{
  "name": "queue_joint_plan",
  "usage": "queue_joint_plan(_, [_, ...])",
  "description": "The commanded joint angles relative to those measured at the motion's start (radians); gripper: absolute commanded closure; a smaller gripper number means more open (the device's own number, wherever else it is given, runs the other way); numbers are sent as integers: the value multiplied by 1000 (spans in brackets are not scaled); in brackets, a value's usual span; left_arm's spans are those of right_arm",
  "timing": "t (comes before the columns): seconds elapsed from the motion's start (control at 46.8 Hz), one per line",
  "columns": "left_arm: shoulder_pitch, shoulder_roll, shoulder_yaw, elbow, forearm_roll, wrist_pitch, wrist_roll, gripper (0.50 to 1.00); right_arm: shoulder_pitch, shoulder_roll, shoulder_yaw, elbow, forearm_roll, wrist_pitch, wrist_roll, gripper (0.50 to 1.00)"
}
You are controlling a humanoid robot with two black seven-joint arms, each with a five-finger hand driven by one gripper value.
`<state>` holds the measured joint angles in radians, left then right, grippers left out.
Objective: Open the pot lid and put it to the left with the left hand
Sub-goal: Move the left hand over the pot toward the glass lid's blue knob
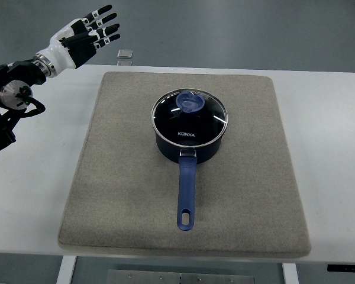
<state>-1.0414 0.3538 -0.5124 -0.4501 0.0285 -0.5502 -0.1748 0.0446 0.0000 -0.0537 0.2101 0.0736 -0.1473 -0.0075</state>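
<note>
top view, looking steeply down on a white table [35,177] covered across its middle by a grey mat [130,195]. a dark blue pot [190,145] stands on the mat slightly above centre, its long blue handle [187,192] pointing toward the near edge and ending short of the mat's border. the glass lid [189,118] sits on the pot, ringed by a metal rim, with a blue knob [190,102] at its far side; white lettering shows on the glass.

the left hand [89,32] hangs at the upper left, past the table's far edge and well apart from the pot, fingers [106,25] spread and extended, holding nothing. its black forearm [9,97] enters from the left edge and is cut off there.

bare mat lies on every side of the pot, with a wide strip to its left, and bare table beyond that. a small clear object [125,54] lies by the table's far edge, too small to identify. the pot's interior is hard to make out through the dark glass. the right arm does not appear.
</note>
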Motion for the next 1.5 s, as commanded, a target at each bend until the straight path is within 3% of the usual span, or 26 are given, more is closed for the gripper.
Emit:
queue_joint_plan(0.0, [1,-1,-1,1,-1,-2,0,508,0,0,0,0,0,0,0,585])
queue_joint_plan(0.812, [-12,-10,9,-1,16,6,-3,510,0,0,0,0,0,0,0,585])
queue_joint_plan(1.089, [-45,14,9,-7,276,6,-5,516,0,0,0,0,0,0,0,585])
queue_joint_plan(1.26, [-49,50,9,-105,448,9,-8,516,0,0,0,0,0,0,0,585])
queue_joint_plan(1.474, [-51,111,9,-232,663,13,-78,516,1,0,-2,0,0,0,0,585])
